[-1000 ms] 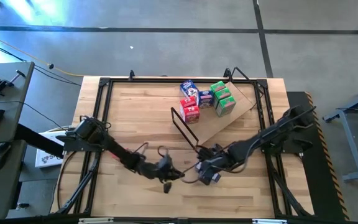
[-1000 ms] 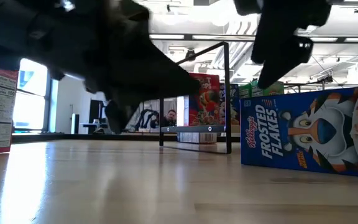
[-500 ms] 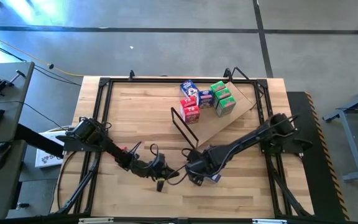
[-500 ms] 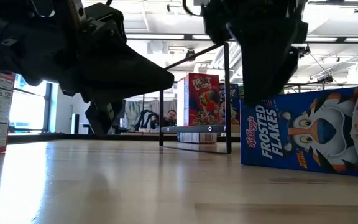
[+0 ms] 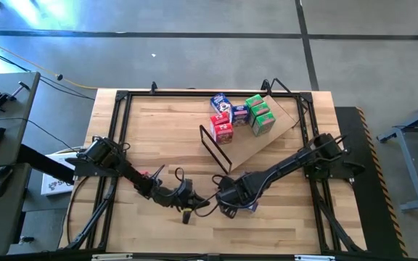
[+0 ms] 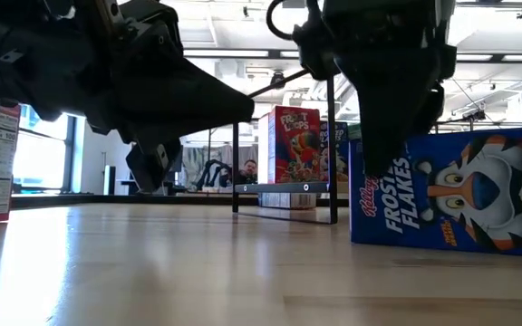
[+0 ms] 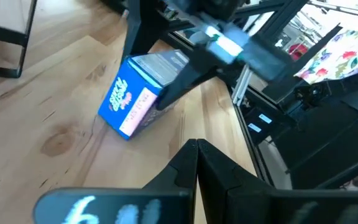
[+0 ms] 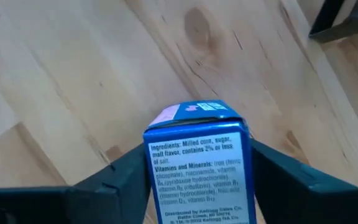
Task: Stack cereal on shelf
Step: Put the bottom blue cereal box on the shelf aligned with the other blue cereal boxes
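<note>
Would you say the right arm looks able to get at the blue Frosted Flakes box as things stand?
Probably yes: the right tool already straddles the blue Frosted Flakes box, one finger on each side, with nothing between them and the box.
</note>
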Motion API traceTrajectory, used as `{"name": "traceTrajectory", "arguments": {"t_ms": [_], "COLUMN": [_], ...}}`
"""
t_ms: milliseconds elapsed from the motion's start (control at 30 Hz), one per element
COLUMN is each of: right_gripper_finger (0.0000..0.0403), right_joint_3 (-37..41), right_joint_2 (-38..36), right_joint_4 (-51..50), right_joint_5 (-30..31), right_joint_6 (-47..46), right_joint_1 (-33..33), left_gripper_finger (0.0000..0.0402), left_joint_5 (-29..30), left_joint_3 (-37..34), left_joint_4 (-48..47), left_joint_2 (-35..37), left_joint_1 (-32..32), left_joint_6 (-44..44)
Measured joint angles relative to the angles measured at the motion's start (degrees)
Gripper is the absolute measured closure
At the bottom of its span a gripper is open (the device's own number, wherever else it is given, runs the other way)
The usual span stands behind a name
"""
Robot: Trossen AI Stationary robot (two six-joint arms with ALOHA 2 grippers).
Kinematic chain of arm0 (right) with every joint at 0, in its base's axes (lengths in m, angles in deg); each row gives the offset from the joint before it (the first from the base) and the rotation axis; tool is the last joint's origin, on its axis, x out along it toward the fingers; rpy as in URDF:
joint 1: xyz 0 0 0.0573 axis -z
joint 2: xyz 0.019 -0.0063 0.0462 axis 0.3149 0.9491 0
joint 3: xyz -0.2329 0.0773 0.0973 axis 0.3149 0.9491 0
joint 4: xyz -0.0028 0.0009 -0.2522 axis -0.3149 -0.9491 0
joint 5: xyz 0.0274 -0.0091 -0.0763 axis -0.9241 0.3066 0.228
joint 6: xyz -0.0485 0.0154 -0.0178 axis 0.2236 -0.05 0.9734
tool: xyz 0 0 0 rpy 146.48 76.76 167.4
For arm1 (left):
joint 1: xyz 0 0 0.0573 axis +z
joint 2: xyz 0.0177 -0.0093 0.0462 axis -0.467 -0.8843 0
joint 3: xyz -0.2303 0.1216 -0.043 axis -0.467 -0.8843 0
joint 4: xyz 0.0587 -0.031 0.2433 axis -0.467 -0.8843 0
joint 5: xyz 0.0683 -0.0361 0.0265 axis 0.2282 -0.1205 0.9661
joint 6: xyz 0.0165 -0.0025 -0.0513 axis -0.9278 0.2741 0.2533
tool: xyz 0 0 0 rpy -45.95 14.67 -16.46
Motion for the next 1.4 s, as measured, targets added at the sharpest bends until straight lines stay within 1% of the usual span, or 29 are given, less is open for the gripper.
{"name": "traceTrajectory", "arguments": {"t_ms": [233,367,600,700,767,833,933,1000,1033,1133,1300,1400], "right_gripper_finger": [0.0213,0.0229,0.0258,0.0259,0.026,0.026,0.0261,0.0261,0.0261,0.0261,0.0261,0.0261], "right_joint_3": [0.7,-0.3,-1.7,-1.7,-1.7,-1.2,3.2,8.4,11.6,21.3,35.0,41.1], "right_joint_2": [0.0,0.0,-1.4,-3.6,-5.5,-7.6,-10.5,-12.0,-12.7,-14.2,-14.6,-14.7], "right_joint_4": [0.4,0.4,0.4,-0.1,-0.6,-1.3,0.9,6.0,10.0,24.9,51.4,66.4], "right_joint_5": [-0.3,0.6,5.7,9.9,14.4,21.1,31.8,37.9,39.9,44.9,52.1,54.1], "right_joint_6": [0.4,2.8,3.9,3.2,2.3,1.2,-2.3,-4.3,-4.5,-3.1,4.6,10.3], "right_joint_1": [-0.2,-0.8,-3.6,-5.8,-7.9,-10.5,-14.6,-17.0,-18.0,-19.6,-20.5,-20.5], "left_gripper_finger": [0.0401,0.0401,0.0401,0.0401,0.0401,0.0401,0.0401,0.0401,0.0401,0.0401,0.0401,0.0401], "left_joint_5": [0.0,0.0,0.1,0.2,0.6,1.3,1.4,1.4,1.4,1.4,1.5,1.6], "left_joint_3": [0.0,0.0,0.0,0.0,-0.1,-0.1,-0.1,-0.1,-0.1,-0.1,-0.1,-0.1], "left_joint_4": [2.0,2.1,2.3,2.4,2.4,2.4,2.4,2.7,2.8,2.8,2.9,2.9], "left_joint_2": [0.0,0.0,0.0,0.0,0.0,0.0,0.0,0.0,0.0,0.0,0.0,0.0], "left_joint_1": [0.0,0.0,0.0,-0.3,-0.6,-0.9,-1.2,-1.2,-1.2,-1.1,-1.1,-1.0], "left_joint_6": [-1.3,-1.3,-2.0,-2.4,-2.4,-2.8,-3.4,-3.5,-3.5,-3.5,-4.4,-4.4]}}
